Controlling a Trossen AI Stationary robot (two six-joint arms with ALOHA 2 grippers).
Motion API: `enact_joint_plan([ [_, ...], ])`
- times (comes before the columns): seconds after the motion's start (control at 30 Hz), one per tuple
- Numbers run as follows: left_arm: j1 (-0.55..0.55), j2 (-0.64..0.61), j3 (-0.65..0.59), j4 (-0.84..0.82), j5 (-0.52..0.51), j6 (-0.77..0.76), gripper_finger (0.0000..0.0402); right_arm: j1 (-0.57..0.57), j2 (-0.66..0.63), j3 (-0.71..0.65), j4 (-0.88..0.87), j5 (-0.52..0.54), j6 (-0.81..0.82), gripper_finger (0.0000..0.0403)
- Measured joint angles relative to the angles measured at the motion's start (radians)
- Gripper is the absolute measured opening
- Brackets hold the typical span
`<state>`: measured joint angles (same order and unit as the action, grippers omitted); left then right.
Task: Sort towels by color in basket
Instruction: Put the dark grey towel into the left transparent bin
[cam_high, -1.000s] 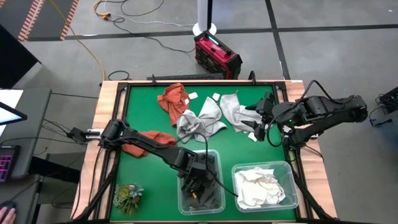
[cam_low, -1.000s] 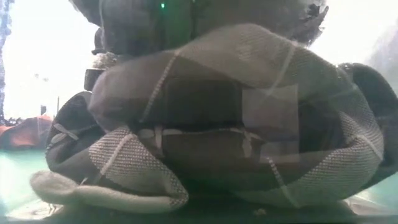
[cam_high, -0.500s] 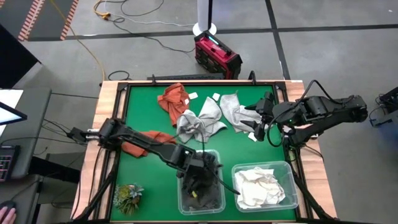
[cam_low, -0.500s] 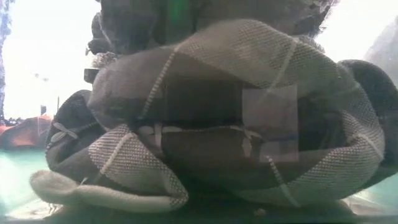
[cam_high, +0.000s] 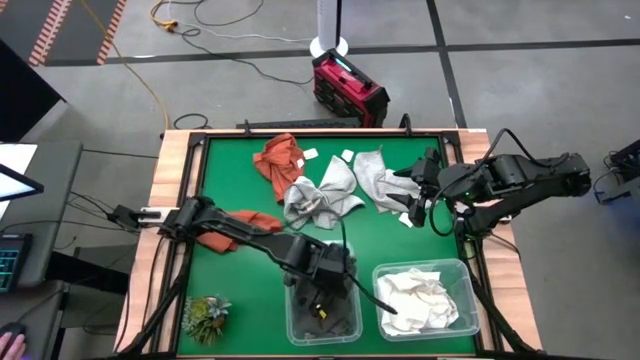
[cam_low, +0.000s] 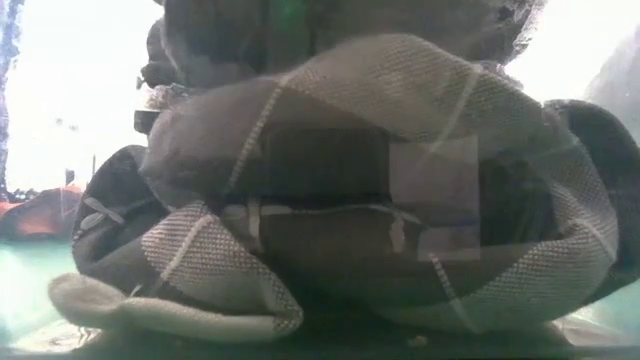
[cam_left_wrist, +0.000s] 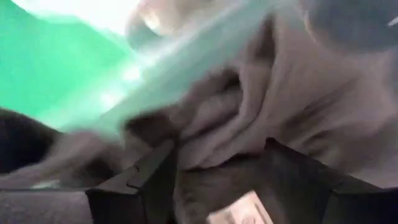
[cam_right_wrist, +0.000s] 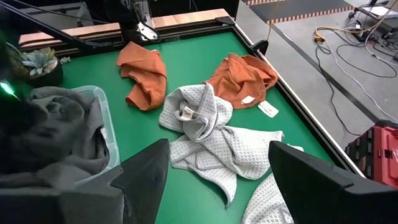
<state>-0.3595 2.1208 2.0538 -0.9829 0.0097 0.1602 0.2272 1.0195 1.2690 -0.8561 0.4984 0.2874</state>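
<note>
we see the left gripper (cam_high: 322, 297) down in the clear bin (cam_high: 293, 322) over the dark grey towels (cam_left_wrist: 298, 118), fingers apart, apparently holding nothing; right gripper (cam_high: 415, 195) spread wide, idle by the light grey towels (cam_high: 322, 193); orange towels (cam_right_wrist: 144, 73) on the mat

1. Dark grey towels (cam_high: 322, 300) are piled loose in the clear bin at about 6 o'clock, heaped below the rim.
2. White towels (cam_high: 418, 298) sit crumpled in the clear bin at roughly 5 o'clock.
3. Two light grey waffle towels lie bunched mid-mat, one (cam_high: 318, 194) central, one (cam_high: 380, 178) toward 2 o'clock.
4. Rust-orange towel (cam_high: 278, 158) is rumpled at 11 o'clock; another (cam_high: 243, 224) lies at 9 o'clock, partly hidden.
</note>
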Motion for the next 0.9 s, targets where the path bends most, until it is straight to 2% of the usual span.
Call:
enact_joint_plan([
  [0.13, -0.008, 0.0, 0.04, -0.039, -0.044, 0.012, 0.0224, 0.0, 0.0, 0.0, 0.0, 0.0, 0.0, 0.0306],
  [0.43, -0.003, 0.103, -0.111, 0.032, 0.0, -0.001, 0.0224, 0.0, 0.0, 0.0, -0.003, 0.0, 0.0, 0.0306],
  [0.57, -0.002, 0.117, -0.113, 0.041, 0.016, 0.0, 0.0224, 0.0, 0.0, 0.0, -0.002, 0.0, 0.001, 0.0306],
  [0.9, -0.01, -0.016, -0.012, -0.098, 0.002, 0.074, 0.0224, 0.0, 0.0, 0.0, 0.0, 0.0, 0.001, 0.0306],
])
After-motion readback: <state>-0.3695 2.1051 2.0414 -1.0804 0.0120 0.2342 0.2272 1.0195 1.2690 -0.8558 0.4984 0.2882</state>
